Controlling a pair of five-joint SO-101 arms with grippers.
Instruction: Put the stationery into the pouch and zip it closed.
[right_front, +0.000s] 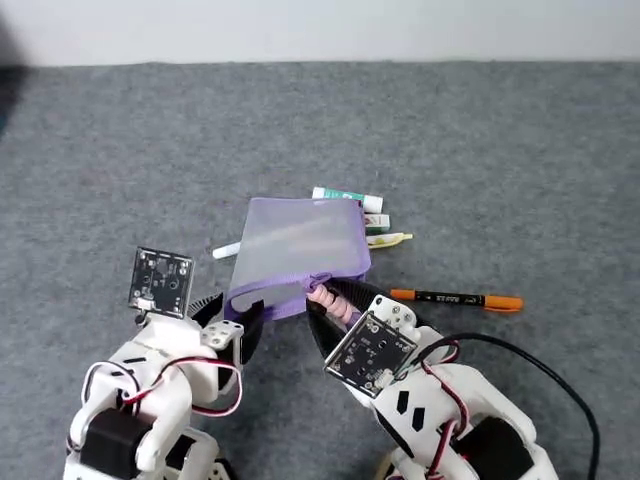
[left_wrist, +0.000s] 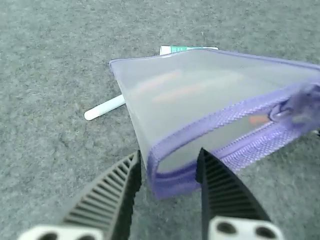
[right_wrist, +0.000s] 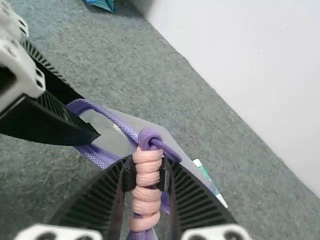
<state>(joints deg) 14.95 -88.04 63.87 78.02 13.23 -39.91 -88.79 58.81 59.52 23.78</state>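
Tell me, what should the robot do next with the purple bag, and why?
Probably the right hand should gently pull the pink cord it grips, sliding the zipper along while the left hand holds the pouch by its corner. The orange pen and white pen lie outside, so the pouch likely needs opening wider. Which way opens it, I cannot tell.

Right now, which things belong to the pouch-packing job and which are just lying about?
Job: purple pouch, its pink zipper pull in the right gripper, left gripper at the pouch's corner, orange pen, white pen, green-and-white tube.
Lying about: black cable, teal object.
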